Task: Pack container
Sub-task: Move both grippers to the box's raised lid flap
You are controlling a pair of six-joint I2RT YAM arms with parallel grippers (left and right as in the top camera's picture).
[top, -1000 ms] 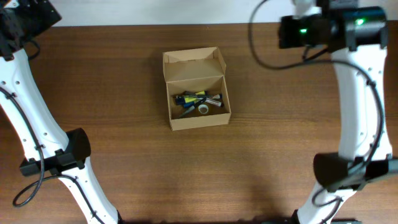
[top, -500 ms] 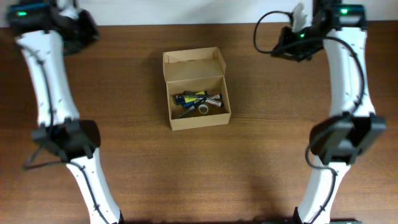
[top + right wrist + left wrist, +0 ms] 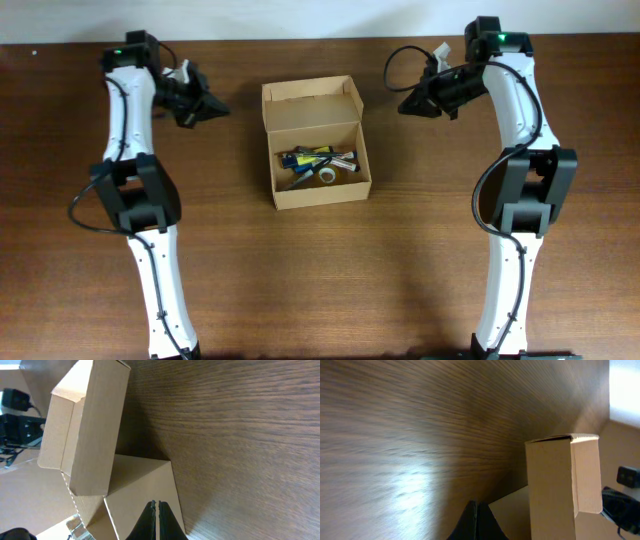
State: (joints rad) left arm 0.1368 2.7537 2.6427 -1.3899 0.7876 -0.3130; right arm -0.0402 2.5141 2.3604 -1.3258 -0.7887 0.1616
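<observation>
I've got my left tool and right tool both clenched on nothing, one either side of the open cardboard box.

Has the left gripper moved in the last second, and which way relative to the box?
Yes. Overhead, the left gripper, now shut, has swung inward from the far-left corner of the table toward the container, its tip still apart from the raised lid.

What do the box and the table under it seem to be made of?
The container looks like plain tan cardboard, matte and unprinted: folded flaps and thin cut edges show. The table looks like dark brown wood or wood-look laminate, slightly glossy: long grain lines and a soft light reflection show; which one, I cannot tell.
</observation>
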